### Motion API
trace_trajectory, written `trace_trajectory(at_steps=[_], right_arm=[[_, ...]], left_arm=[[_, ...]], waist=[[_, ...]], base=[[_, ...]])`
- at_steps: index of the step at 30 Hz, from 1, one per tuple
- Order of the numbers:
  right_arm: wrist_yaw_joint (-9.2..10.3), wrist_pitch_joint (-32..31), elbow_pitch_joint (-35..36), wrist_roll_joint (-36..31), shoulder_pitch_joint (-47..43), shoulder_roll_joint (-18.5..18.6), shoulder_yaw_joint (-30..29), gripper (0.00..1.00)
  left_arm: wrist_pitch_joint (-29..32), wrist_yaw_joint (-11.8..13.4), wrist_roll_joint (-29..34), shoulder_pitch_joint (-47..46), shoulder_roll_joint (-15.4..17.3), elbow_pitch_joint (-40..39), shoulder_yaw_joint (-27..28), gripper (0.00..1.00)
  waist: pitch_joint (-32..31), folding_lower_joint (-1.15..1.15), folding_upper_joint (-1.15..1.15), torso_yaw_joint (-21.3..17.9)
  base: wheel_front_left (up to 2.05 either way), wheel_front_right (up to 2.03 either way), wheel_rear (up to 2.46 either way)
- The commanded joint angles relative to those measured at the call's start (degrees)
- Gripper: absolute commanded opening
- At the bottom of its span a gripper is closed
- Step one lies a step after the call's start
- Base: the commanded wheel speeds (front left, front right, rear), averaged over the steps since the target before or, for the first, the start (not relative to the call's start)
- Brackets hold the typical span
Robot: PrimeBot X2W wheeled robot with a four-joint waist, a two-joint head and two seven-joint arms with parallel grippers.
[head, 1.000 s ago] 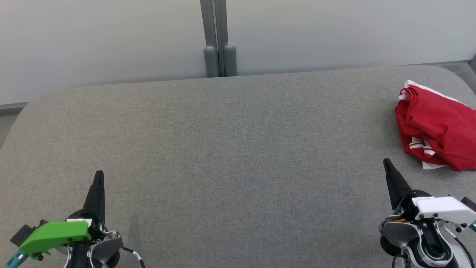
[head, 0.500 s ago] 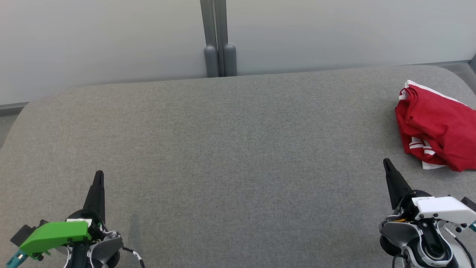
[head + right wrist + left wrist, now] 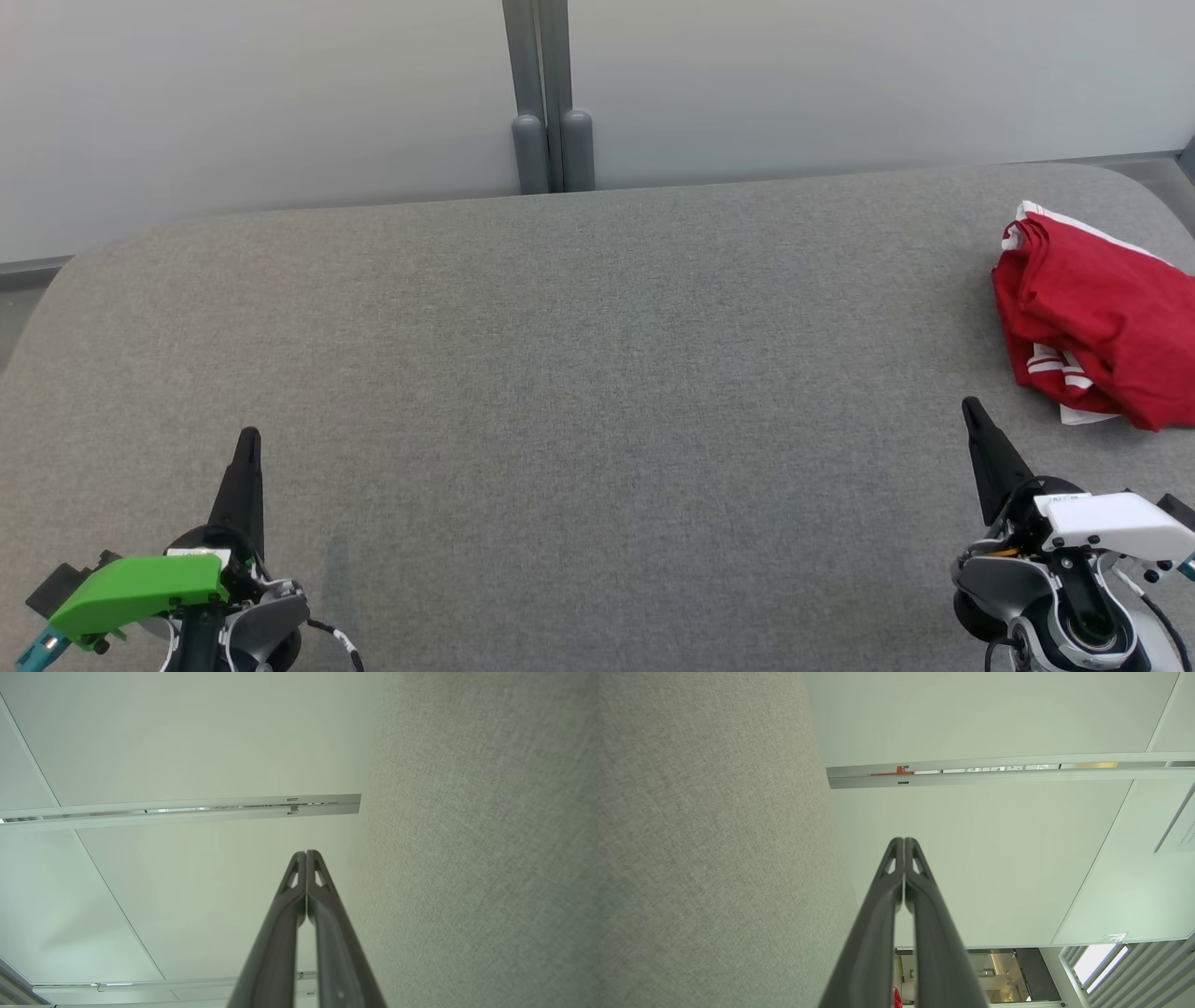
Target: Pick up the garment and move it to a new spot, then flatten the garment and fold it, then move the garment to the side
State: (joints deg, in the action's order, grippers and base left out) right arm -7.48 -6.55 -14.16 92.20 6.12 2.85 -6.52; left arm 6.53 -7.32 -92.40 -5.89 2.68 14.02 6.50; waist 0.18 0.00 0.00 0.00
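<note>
- Lying crumpled at the right edge of the head view, the red garment [image 3: 1097, 322] with white striped trim rests on the grey fabric surface [image 3: 579, 373], partly cut off by the frame
- At the lower left, the left gripper [image 3: 248, 437] points up the frame with its two dark fingers pressed together, holding nothing, well apart from the garment
- At the lower right, the right gripper [image 3: 972, 405] is likewise closed and empty, its tip near the garment's lower white hem but not touching it
- Both wrist views show the finger pairs meeting at their tips, with grey fabric on one side and pale wall panels [image 3: 280, 93] beyond
</note>
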Motion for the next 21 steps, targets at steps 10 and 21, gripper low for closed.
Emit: trace_trajectory(at_steps=[10,21], right_arm=[[-0.02,-0.19,0.24,0.39,0.34,0.04,-0.07,0.00],[-0.02,-0.18,0.24,0.39,0.34,0.05,-0.07,0.00]], left_arm=[[0.20,-0.32,-0.04,-0.80,0.38,0.08,0.13,0.00],[0.20,-0.32,-0.04,-0.80,0.38,0.08,0.13,0.00]], waist=[[0.00,0.00,0.00,0.00],[0.00,0.00,0.00,0.00]], base=[[0.00,0.00,0.00],[0.00,0.00,0.00]])
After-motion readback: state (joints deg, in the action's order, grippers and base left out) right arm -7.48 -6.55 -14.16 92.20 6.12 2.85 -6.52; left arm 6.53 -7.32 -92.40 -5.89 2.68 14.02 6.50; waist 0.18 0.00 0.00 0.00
